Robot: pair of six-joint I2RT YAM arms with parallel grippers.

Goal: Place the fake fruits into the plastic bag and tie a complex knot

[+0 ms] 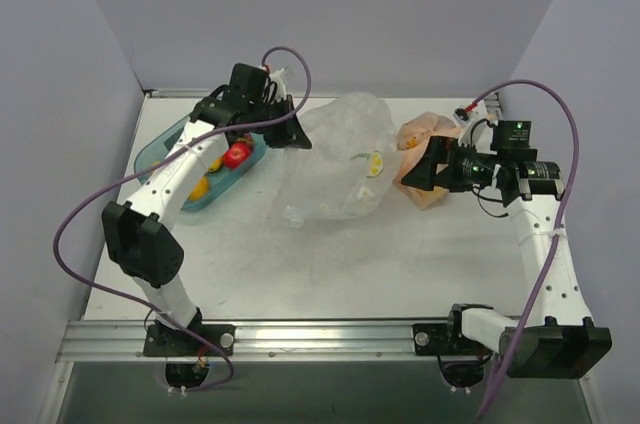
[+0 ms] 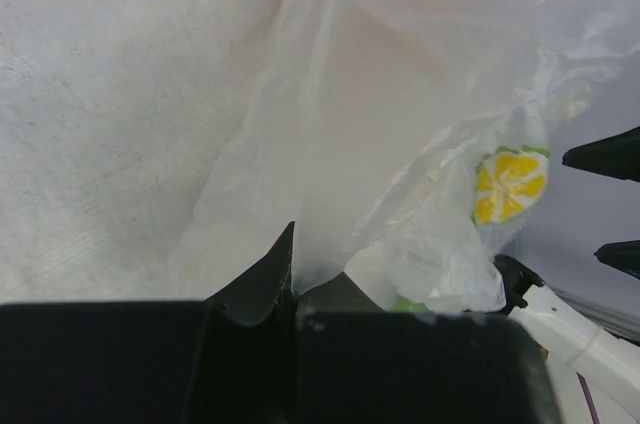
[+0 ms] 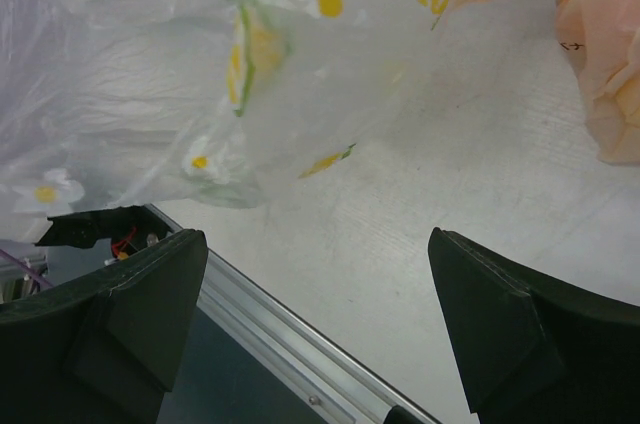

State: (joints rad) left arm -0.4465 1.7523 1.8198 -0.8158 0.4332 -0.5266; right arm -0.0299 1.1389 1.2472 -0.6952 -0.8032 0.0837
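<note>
Over the middle of the white, faintly scuffed table hangs the plastic bag, the largest loose thing here. It is a thin, colourless, crinkled film, puffed up into a rounded bulge with a flatter skirt spreading toward the near edge. In the right wrist view the film carries small white daisy shapes with yellow centres, plus green and yellow marks.

Just right of it sits a peach-orange bag, soft and bunched, its folds showing in the right wrist view. At the left stands a teal tray with rounded corners.

From the left arm the jaws reach over the tray to the clear bag's left side. They are clenched on a fold of its film, which rises from between the black fingers in the left wrist view. On the right arm the jaws stand spread wide and grip nothing, hanging over the peach-orange bag and pointing at the clear one.

Of the fake fruits, a glossy red one and a yellow one lie in the tray. A round yellow slice with a green rim is printed on the clear bag, at its right side.
</note>
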